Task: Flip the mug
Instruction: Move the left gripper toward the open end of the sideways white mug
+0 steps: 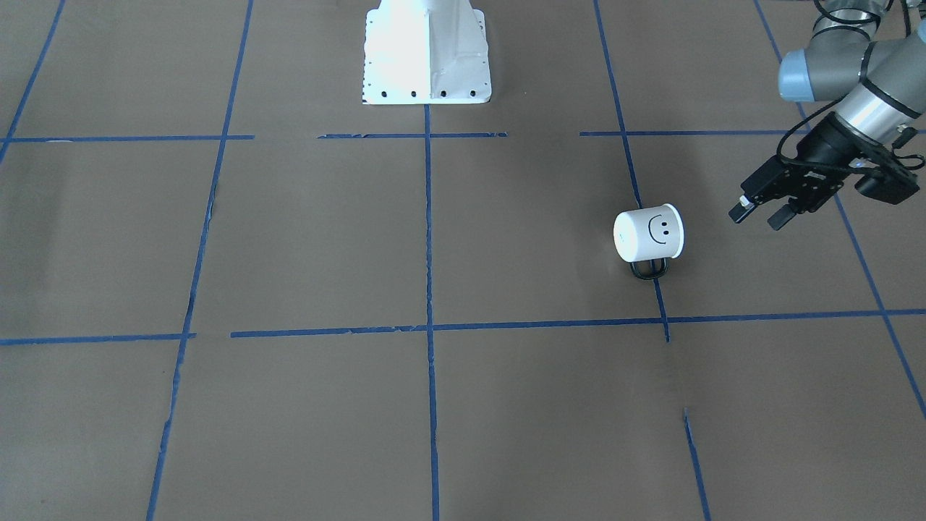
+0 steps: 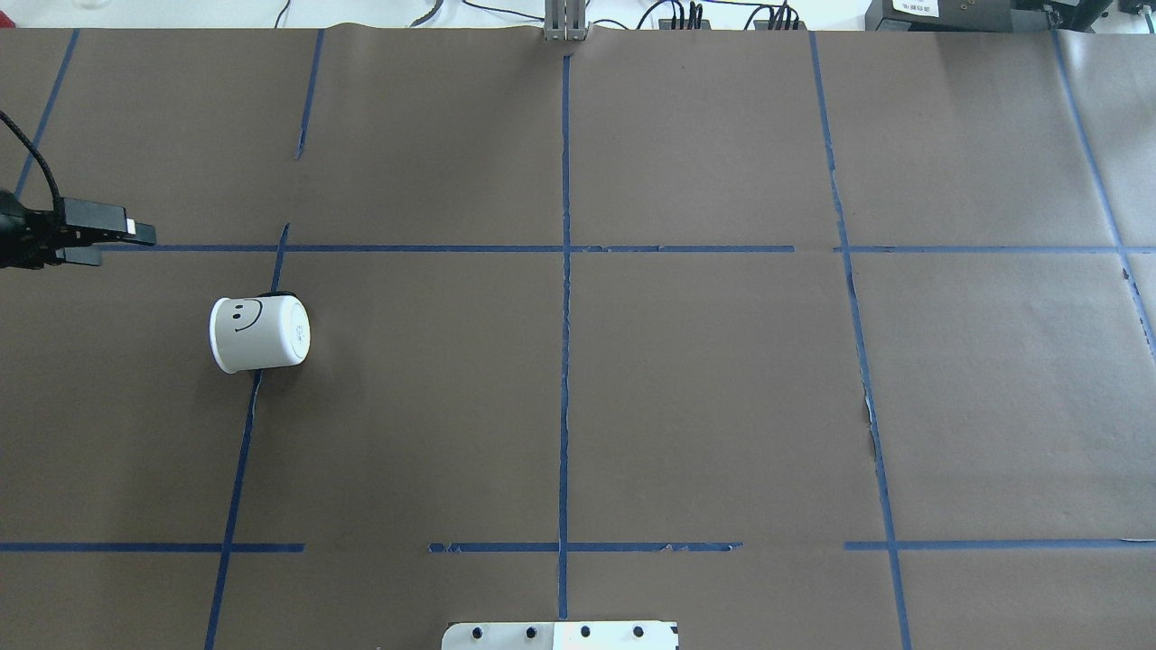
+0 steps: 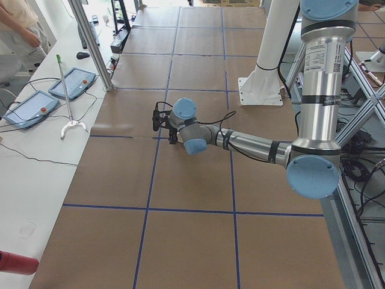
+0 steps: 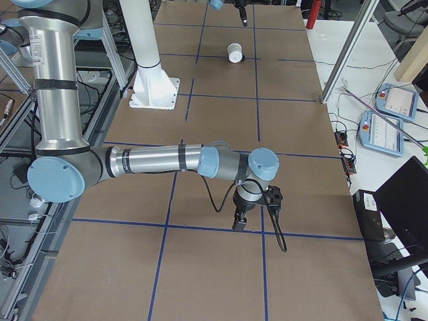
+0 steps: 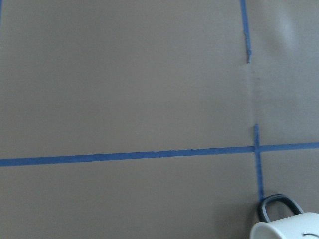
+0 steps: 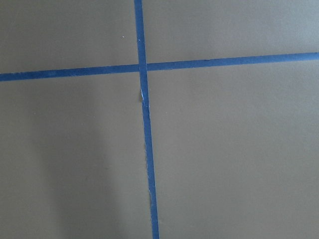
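Note:
The white mug (image 1: 649, 233) with a black smiley face lies on its side on the brown paper, its base towards the table's middle and its dark loop handle (image 1: 649, 269) on the side away from the robot. It also shows in the overhead view (image 2: 259, 334), the left wrist view (image 5: 289, 228) and the exterior right view (image 4: 235, 52). My left gripper (image 1: 758, 215) is open and empty, in the air beside the mug's rim end, apart from it; it also shows in the overhead view (image 2: 113, 244). My right gripper (image 4: 239, 221) shows only in the exterior right view, far from the mug; it is open and empty.
The table is covered in brown paper with a blue tape grid (image 2: 564, 361). The robot's white base (image 1: 427, 54) stands at the table's middle edge. Operator pendants (image 3: 72, 84) and a grabber stick lie on the white side bench.

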Controlling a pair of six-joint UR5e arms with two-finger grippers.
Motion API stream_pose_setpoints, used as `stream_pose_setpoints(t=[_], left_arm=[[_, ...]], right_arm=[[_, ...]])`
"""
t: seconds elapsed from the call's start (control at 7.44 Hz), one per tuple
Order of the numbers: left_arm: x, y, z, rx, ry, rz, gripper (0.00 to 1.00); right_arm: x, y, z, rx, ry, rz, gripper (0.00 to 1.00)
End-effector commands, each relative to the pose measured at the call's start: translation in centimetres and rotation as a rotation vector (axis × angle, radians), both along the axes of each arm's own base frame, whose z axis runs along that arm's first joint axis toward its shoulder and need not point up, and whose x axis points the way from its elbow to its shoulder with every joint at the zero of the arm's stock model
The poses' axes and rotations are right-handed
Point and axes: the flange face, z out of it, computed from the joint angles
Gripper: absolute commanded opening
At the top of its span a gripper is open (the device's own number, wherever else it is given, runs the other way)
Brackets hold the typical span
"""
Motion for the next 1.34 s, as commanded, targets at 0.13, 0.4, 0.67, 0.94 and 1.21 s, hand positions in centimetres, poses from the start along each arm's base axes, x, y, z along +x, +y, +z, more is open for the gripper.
stream_pose_setpoints(t=[0.13, 0.4, 0.67, 0.94, 1.21], left_arm=[[2.4, 4.2, 3.5, 0.042, 0.315, -0.155, 1.0], [2.7, 5.8, 7.2, 0.062, 0.44, -0.167, 1.0], [4.9, 7.0, 7.9, 0.017, 0.54, -0.127, 1.0], [8.9, 6.0, 8.9, 0.02, 0.565, -0.145, 1.0], [10.8, 6.6, 8.9, 0.013, 0.565, -0.125, 1.0]], right_arm=[[0.0, 0.1, 0.1, -0.002, 0.0, 0.0, 1.0], [0.0, 0.1, 0.1, -0.002, 0.0, 0.0, 1.0], [0.0, 0.0, 0.0, 0.0, 0.0, 0.0, 1.0], [0.0, 0.0, 0.0, 0.0, 0.0, 0.0, 1.0], [0.0, 0.1, 0.1, -0.003, 0.0, 0.0, 1.0]])
